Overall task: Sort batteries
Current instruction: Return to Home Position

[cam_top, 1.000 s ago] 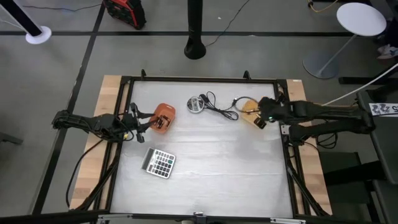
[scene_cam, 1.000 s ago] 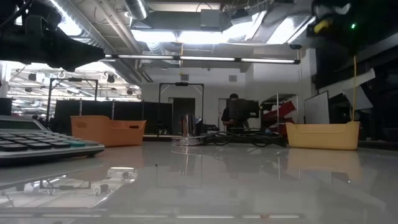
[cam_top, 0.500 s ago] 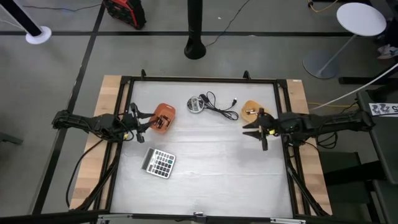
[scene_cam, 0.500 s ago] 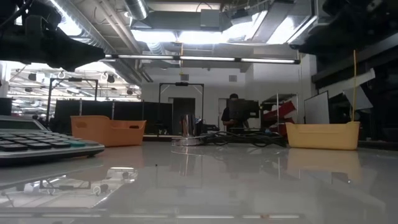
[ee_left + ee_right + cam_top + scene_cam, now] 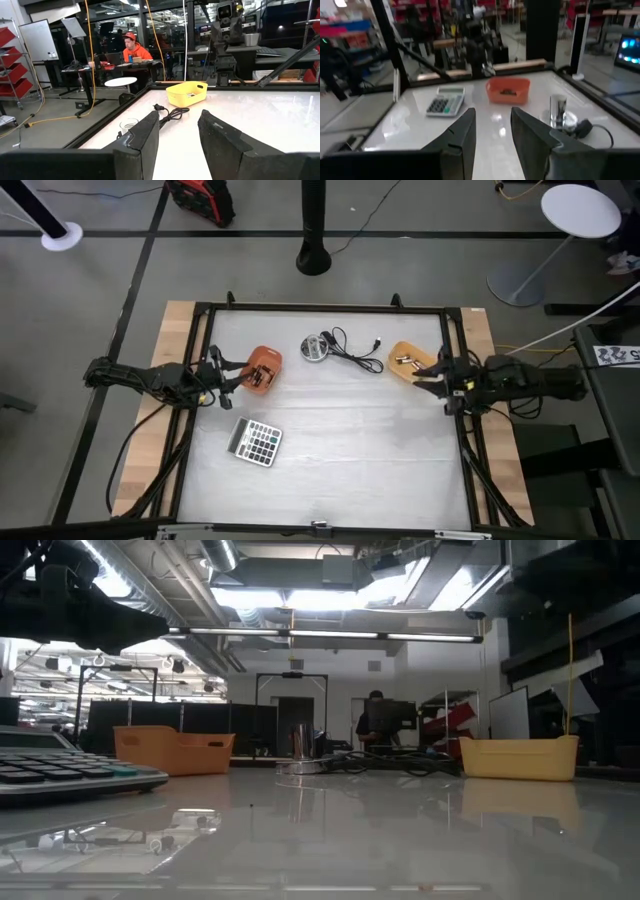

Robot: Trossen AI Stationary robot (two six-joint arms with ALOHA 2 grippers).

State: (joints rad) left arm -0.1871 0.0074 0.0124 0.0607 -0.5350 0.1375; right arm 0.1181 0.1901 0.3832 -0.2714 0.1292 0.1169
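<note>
Glossy white table, seen level. Round silver disc at mid-table, far back. Black cable coils just right of it, yellow bin farther right. Orange bin well left of it. Calculator farther left, much nearer. A person stands out beyond it.

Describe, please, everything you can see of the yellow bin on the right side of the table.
The yellow bin is a small open tub, plastic by the look of it, with rounded corners and walls that flare slightly toward the rim. It stands upright on the white table near the far right corner. A few small batteries lie inside it. The black cable ends just short of its left side. The right gripper hovers at its right edge with jaws open; contact cannot be judged.
</note>
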